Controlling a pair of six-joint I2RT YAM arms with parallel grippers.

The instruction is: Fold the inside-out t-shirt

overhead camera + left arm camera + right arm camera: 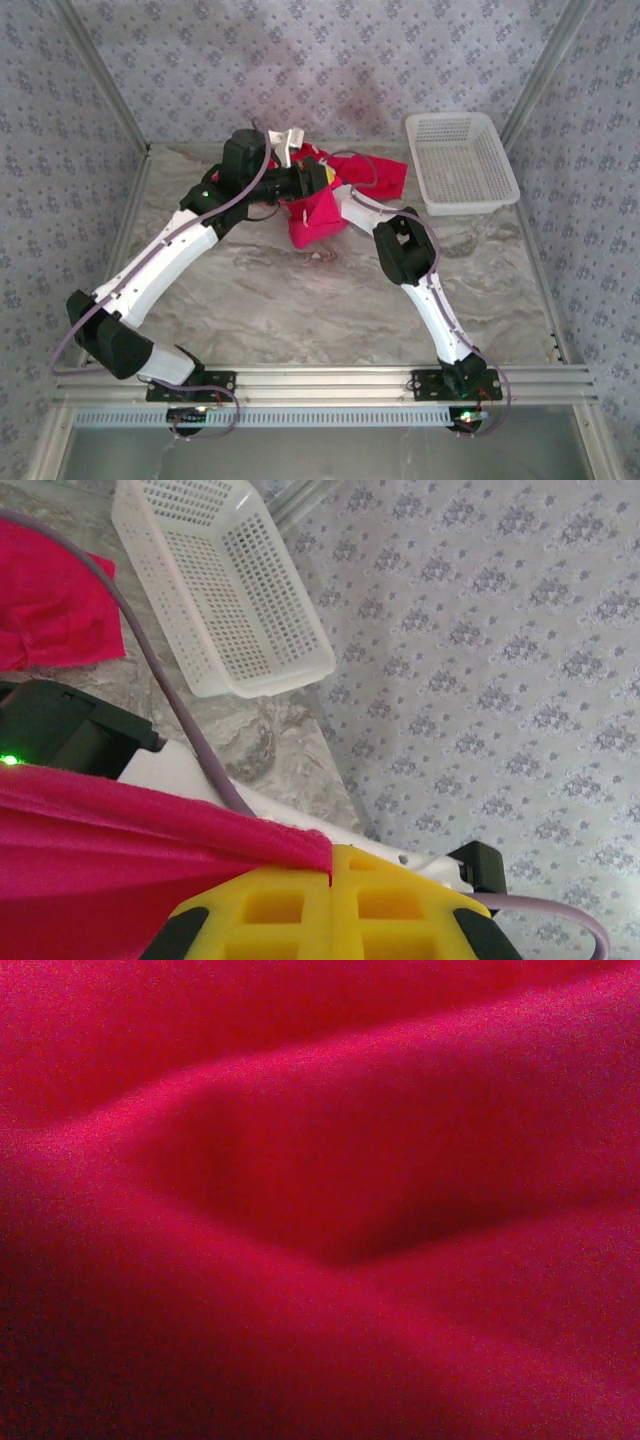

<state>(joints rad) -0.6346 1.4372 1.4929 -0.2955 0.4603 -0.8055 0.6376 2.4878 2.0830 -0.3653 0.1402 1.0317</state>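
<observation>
Likely limp, light and floppy: t-shirt (318, 215) bunched at upper centre of the top view.
Pinched at one edge in shut left jaws; cannot tell for right jaws; best taken by hems or shoulders.

The near and middle table (300, 310) is left bare between the two arms, and free passage is offered there. The far middle is blocked by the shirt (318, 215), bunched and lifted, with the left arm (170, 250) and right arm (425, 290) met over it. The far right corner is taken by the basket (465, 165), close beside the shirt. A cable (170, 700) is looped over the shirt. The table is closed in by walls (300, 60) behind and at both sides.
</observation>
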